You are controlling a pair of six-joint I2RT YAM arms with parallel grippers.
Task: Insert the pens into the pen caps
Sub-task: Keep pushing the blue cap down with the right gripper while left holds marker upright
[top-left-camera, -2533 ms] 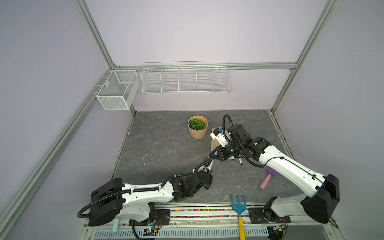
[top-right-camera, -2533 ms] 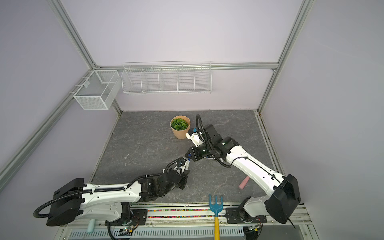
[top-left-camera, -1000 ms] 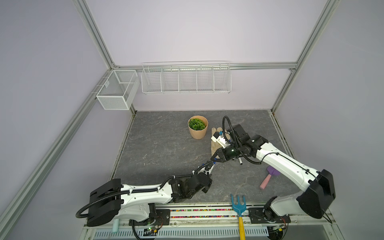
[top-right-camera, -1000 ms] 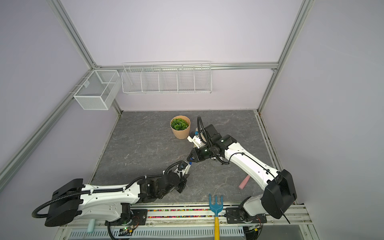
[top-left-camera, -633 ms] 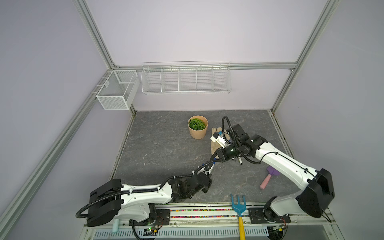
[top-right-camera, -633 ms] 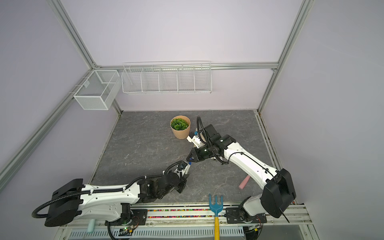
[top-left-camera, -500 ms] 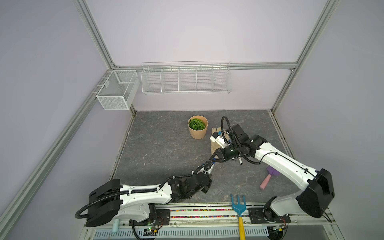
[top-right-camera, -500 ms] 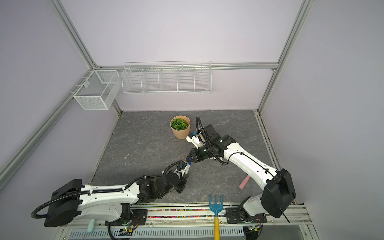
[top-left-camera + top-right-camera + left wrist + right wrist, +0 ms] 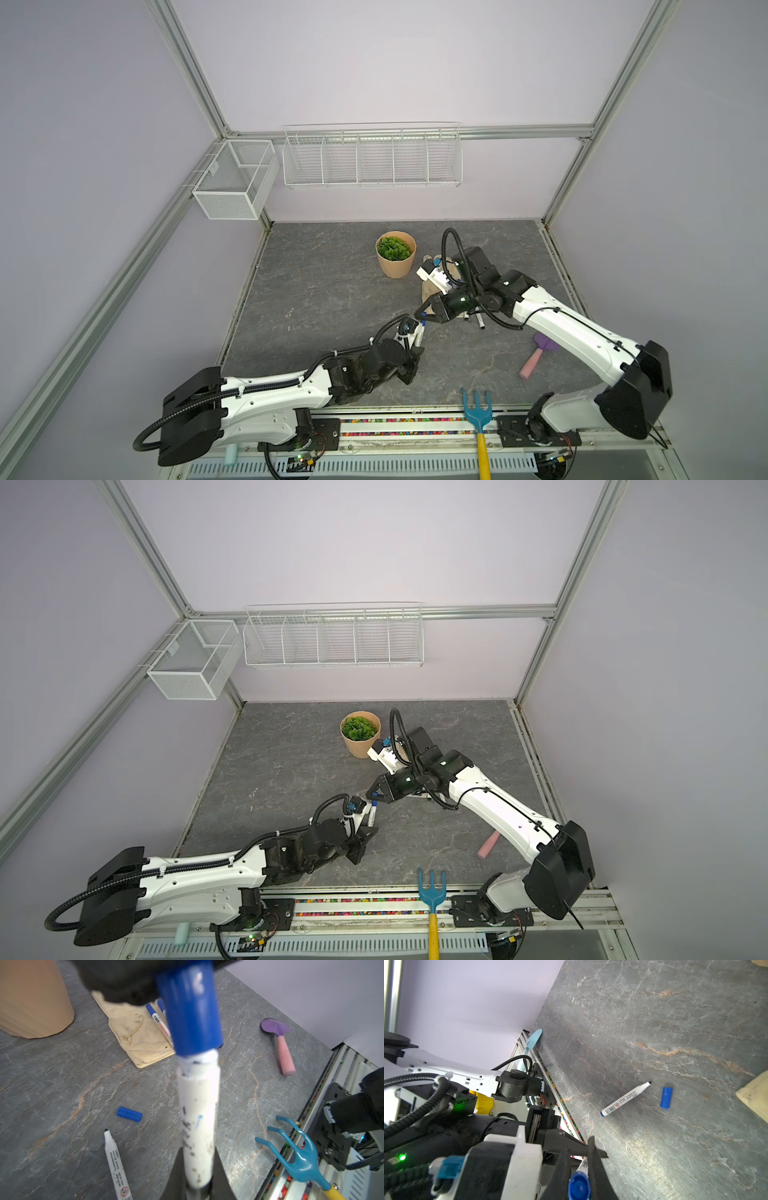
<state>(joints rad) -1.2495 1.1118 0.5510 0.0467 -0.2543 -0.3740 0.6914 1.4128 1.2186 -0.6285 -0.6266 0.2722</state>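
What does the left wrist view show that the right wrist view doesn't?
Only left wrist: the white neck exposed on the held pen below the held blue cap, so it isn't fully seated; also the tan pot, purple trowel and blue garden fork. Only right wrist: a light-blue scoop at the edge of the table. Both: the held blue cap, the loose blue cap and the uncapped pen lying on the table.

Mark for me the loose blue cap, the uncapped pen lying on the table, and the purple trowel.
loose blue cap [image 9: 129,1114], left wrist view, middle of its side.
uncapped pen [image 9: 116,1164], left wrist view, on the printed barrel.
purple trowel [image 9: 274,1027], left wrist view, on the blade.
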